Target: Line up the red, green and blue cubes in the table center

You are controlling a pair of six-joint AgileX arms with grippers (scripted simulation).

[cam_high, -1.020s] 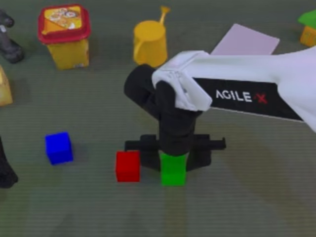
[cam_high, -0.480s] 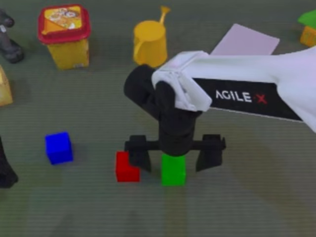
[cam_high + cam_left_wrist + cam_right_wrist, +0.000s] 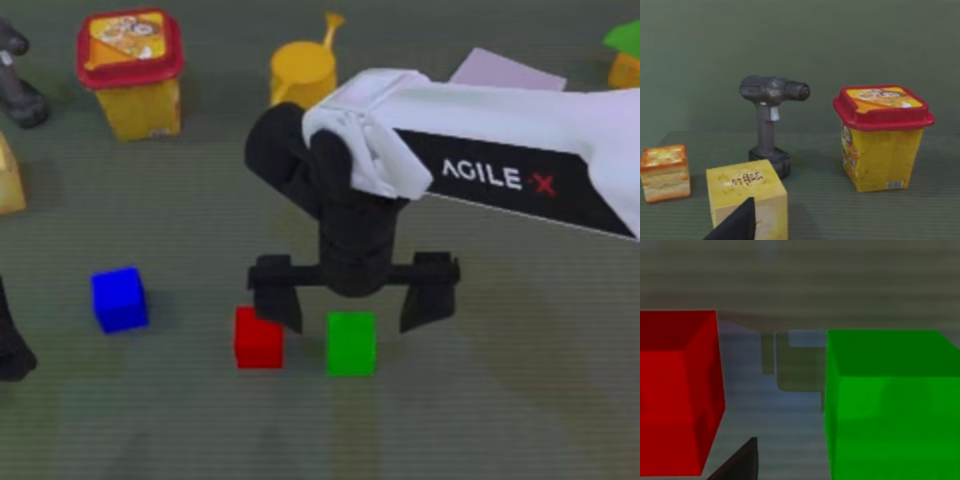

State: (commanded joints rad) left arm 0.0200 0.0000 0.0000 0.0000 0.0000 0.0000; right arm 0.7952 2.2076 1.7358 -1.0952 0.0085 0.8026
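Olive-grey bench (image 3: 520,400), mid-stretch: the red cube (image 3: 258,338) and green cube (image 3: 351,343) sit near each other in a row. Above them the right hand (image 3: 352,305) hangs released. Left to do: the blue cube (image 3: 119,298), well apart toward the left edge.

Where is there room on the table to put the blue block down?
Bare table runs along the near edge, below the red cube and green cube, and right of the green one. The gap between blue cube and red is free too. The right gripper crowds the space above the cubes.
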